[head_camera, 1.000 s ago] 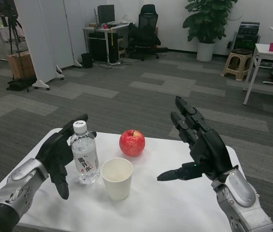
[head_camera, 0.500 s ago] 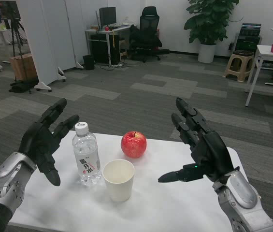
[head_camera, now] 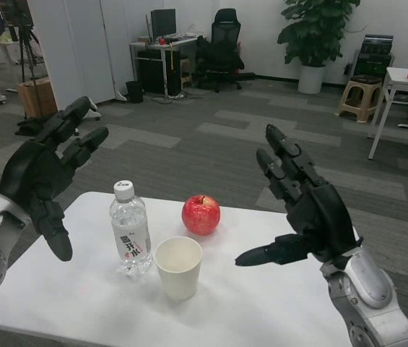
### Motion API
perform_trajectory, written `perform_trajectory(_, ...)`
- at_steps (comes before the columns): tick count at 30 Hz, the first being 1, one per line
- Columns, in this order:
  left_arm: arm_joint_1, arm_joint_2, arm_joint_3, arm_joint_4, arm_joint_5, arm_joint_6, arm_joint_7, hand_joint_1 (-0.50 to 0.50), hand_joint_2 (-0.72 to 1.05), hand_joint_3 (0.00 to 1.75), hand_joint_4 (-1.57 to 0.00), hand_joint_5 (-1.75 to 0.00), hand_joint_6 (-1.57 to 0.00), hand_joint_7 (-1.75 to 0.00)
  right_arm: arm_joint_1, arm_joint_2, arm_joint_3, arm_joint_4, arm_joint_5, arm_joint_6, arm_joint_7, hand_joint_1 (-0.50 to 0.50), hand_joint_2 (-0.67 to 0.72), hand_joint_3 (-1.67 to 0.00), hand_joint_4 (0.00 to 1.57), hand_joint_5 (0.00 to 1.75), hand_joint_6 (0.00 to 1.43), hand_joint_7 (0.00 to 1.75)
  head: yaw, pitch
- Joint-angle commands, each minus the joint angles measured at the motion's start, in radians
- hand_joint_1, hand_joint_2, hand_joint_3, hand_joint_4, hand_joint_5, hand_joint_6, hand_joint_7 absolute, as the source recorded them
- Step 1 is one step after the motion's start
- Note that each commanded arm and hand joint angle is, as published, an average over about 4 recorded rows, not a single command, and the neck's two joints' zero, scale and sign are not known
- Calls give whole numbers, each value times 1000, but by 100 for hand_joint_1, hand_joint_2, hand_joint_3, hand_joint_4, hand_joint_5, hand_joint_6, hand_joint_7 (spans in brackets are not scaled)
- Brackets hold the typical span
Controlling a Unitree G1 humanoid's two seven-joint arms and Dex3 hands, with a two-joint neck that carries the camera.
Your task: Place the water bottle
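Now your water bottle (head_camera: 131,238) stands upright on the white table (head_camera: 261,303), just left of the paper cup (head_camera: 178,267). Lift your empty, spread left hand (head_camera: 41,177) straight away; hold your open right hand (head_camera: 305,210) clear.

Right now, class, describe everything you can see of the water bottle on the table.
The water bottle is small, of clear plastic, with a white screw cap and a white label with dark print. It stands upright on the white table, left of the paper cup and close beside it; contact is unclear. Neither hand touches it; the left hand is raised to its left.
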Motion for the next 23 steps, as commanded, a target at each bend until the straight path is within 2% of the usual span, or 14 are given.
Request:
perform_trajectory(1,21,19,20,-34,10,25,0,-50,-55,9,0,-31,0,0,21,-3,-22,-31,5,0,-4,-46,-29,0,0,0,0,0,-2,3)
perform_trajectory(4,29,22,19,-47,5,38,0,-50,-55,9,0,-31,0,0,22,-3,-23,-34,5,2,-4,-46,-29,0,0,0,0,0,0,3)
perform_trajectory(8,33,22,18,-50,2,48,0,-50,-55,9,0,-21,0,0,21,-3,-23,-35,6,2,-7,-47,-29,0,0,0,0,0,1,2)
perform_trajectory(23,26,25,11,-54,-10,59,0,-50,-55,9,0,-21,0,0,23,-5,-34,-43,6,2,-13,-46,-29,0,0,0,0,0,-4,4)
